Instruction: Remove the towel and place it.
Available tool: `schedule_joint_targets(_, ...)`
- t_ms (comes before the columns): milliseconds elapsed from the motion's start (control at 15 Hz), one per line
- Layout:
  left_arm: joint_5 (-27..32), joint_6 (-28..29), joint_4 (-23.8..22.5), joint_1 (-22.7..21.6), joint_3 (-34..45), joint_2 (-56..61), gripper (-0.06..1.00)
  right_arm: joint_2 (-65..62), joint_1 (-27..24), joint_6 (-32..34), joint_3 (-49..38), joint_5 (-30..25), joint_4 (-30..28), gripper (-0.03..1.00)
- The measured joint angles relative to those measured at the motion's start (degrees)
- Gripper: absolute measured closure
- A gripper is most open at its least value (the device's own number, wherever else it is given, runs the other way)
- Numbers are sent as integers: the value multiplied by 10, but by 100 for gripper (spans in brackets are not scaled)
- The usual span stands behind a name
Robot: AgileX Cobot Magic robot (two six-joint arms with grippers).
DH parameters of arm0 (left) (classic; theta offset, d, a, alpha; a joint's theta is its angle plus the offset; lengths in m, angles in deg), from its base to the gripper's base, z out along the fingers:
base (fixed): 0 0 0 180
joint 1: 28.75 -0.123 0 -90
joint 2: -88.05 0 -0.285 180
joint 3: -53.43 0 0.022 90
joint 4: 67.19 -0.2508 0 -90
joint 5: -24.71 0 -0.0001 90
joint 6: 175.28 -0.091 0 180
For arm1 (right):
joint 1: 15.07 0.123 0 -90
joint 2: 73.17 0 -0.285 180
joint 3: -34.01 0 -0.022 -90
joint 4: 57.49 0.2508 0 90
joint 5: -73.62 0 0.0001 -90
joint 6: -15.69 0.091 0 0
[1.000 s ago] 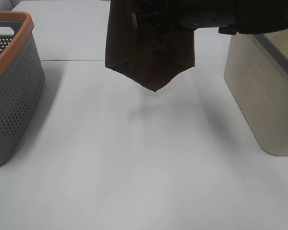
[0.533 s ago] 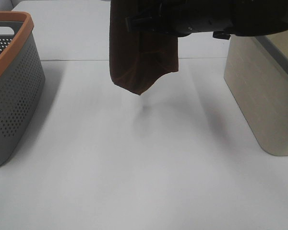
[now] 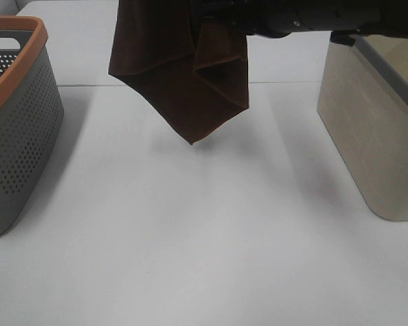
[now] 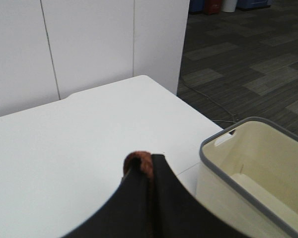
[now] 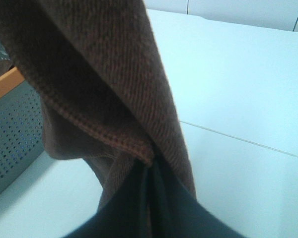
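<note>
The dark reddish-brown towel (image 3: 183, 75) hangs in the air over the far middle of the white table (image 3: 204, 231), its lowest corner just above the surface. My right gripper (image 3: 211, 13) reaches in from the right at the top edge and is shut on the towel's upper part; the right wrist view shows its dark fingers (image 5: 139, 208) pinching the cloth (image 5: 104, 74). In the left wrist view my left gripper (image 4: 146, 188) is shut on a small fold of the towel (image 4: 138, 161). The left gripper is out of the exterior view.
A grey perforated basket with an orange rim (image 3: 17, 129) stands at the left edge and also shows in the right wrist view (image 5: 15, 134). A beige bin with a grey rim (image 3: 370, 129) stands at the right; the left wrist view shows it (image 4: 248, 188).
The towel has shifted left and spread wider at its top, its left edge now further left. Its lowest corner has swung left and hangs slightly lower.
</note>
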Motion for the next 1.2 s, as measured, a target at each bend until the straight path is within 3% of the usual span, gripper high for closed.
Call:
schedule_joint_targets(67,0,0,0,0,0,0,94,0,0,0,0,0,0,97)
schedule_joint_targets(200,7,22,-69,0,0,0,94,-20,0,-10,-14,-13,9,97)
schedule_joint_targets(333,46,52,-130,0,0,-7,94,-41,0,-10,-14,-60,28,97)
schedule_joint_targets(533,101,54,-144,0,0,-27,94,-41,0,-24,-15,-85,32,97)
schedule_joint_targets(733,123,54,-150,0,0,-32,94,-25,0,-27,-15,-140,21,97)
schedule_joint_targets(800,124,54,-150,0,0,-32,94,-7,0,-22,-15,-186,-1,97)
schedule_joint_targets(933,128,54,-150,0,0,-32,94,13,0,61,-15,-270,-109,97)
schedule_joint_targets(1000,146,54,-150,0,0,-32,94,15,0,207,-15,-304,-271,97)
schedule_joint_targets(1067,155,54,-150,0,0,-32,94,15,0,273,-15,-309,-324,97)
schedule_joint_targets(1133,180,54,-150,0,0,-32,94,15,0,481,-15,-320,-519,97)
schedule_joint_targets(1200,203,54,-148,0,0,-32,94,15,0,613,-15,-320,-642,97)
